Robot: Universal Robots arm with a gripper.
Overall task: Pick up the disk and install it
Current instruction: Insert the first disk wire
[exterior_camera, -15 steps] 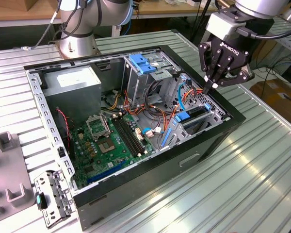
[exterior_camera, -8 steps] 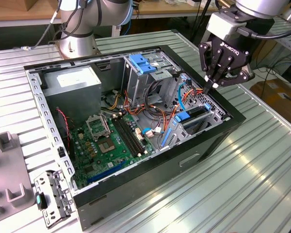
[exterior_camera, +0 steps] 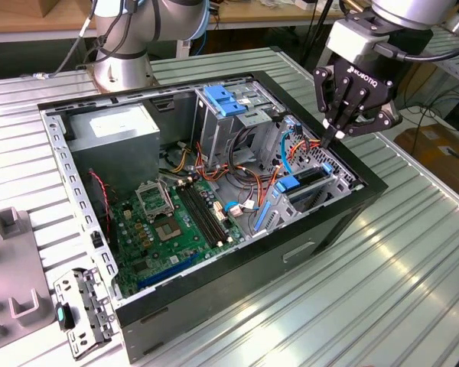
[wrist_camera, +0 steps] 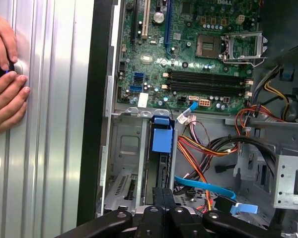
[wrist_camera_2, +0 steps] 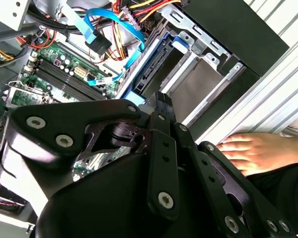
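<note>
The disk (exterior_camera: 307, 178) stands on edge in the drive cage at the corner of the open computer case (exterior_camera: 237, 287) on the exterior view's right. It is dark with blue side rails, and in the first wrist view the disk (wrist_camera: 162, 166) carries a blue tab at its end. My gripper (exterior_camera: 331, 138) hangs just above that cage, shut, fingertips together with nothing between them. The second wrist view has the disk (wrist_camera_2: 155, 67) right beyond the closed fingertips (wrist_camera_2: 162, 102). Whether the tips touch the disk I cannot tell.
Inside the case lie a green motherboard (exterior_camera: 176, 222), a grey power-supply box (exterior_camera: 111, 134), an empty blue caddy (exterior_camera: 226, 99) and loose cables (wrist_camera: 203, 148). A person's hands (wrist_camera: 5, 74) rest on the ribbed table beside the case. Grey fixtures (exterior_camera: 8, 290) sit at the exterior view's left.
</note>
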